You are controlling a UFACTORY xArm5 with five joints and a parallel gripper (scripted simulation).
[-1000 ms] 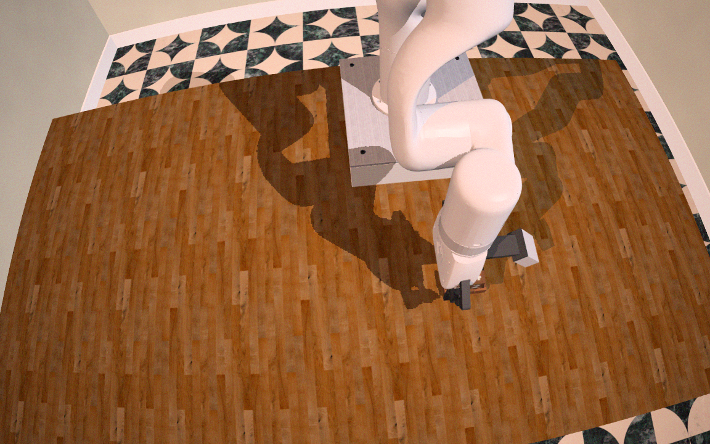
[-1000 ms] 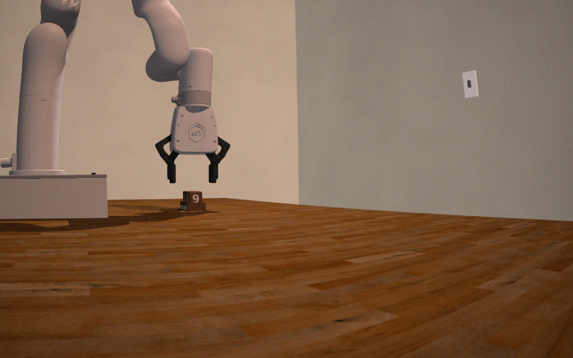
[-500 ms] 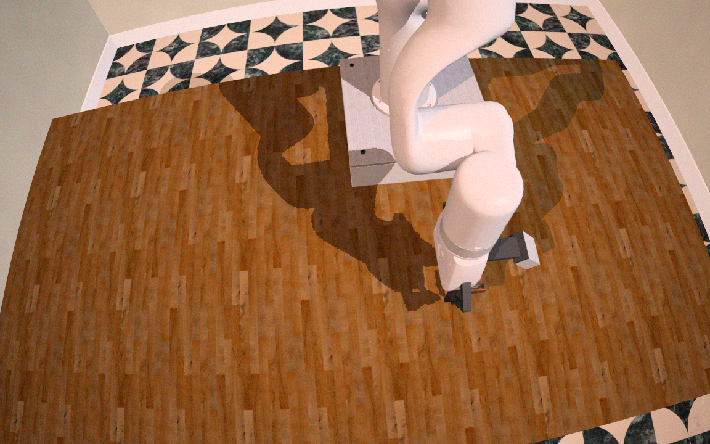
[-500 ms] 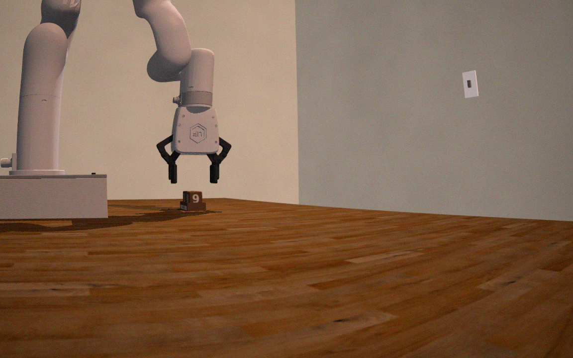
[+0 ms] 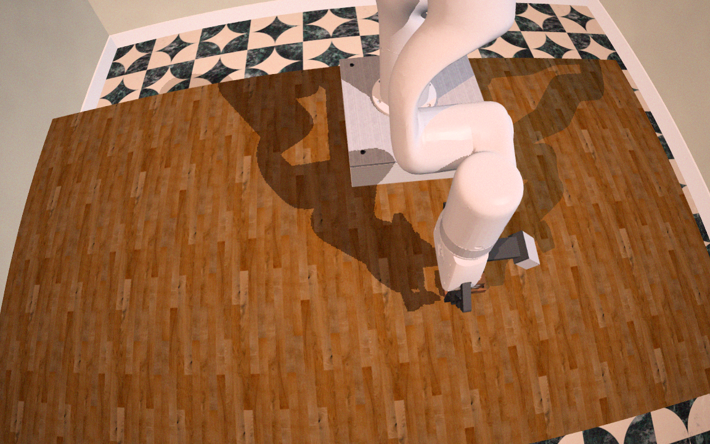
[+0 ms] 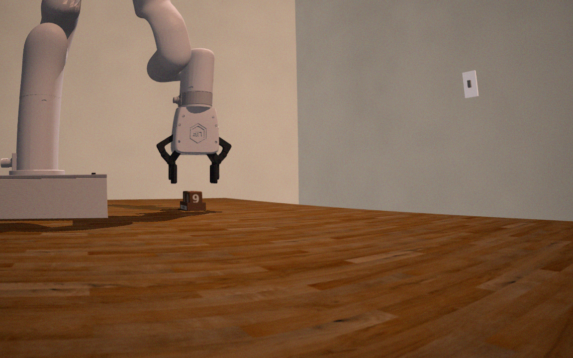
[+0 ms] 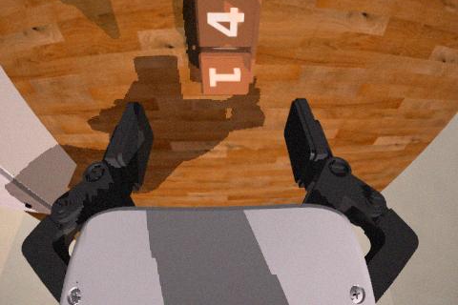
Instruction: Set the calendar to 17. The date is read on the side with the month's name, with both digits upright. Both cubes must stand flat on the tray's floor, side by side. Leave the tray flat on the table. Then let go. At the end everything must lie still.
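Note:
The wooden tray [image 6: 198, 207] [image 7: 260, 7] stands flat on the table with two brown cubes side by side in it. In the wrist view, the farther cube [image 7: 205, 33] shows a 4 on top and a 3 on its far end face. The nearer cube [image 7: 207, 88] shows a 1 on top. The exterior view shows a 9 on the end face of the near cube [image 6: 188, 195]. The tray's pale label faces the robot base; its lettering is unreadable. My gripper [image 6: 193, 181] [image 7: 218, 116] is open and empty above the cubes. It hides most of the tray in the top view.
The metal base plate [image 5: 365, 129] [image 6: 35, 196] stands on the wooden table [image 5: 181, 309] [image 6: 279, 289] behind the tray. The arm's shadow falls around the tray. A wrist camera housing [image 5: 526, 251] juts from the arm's side.

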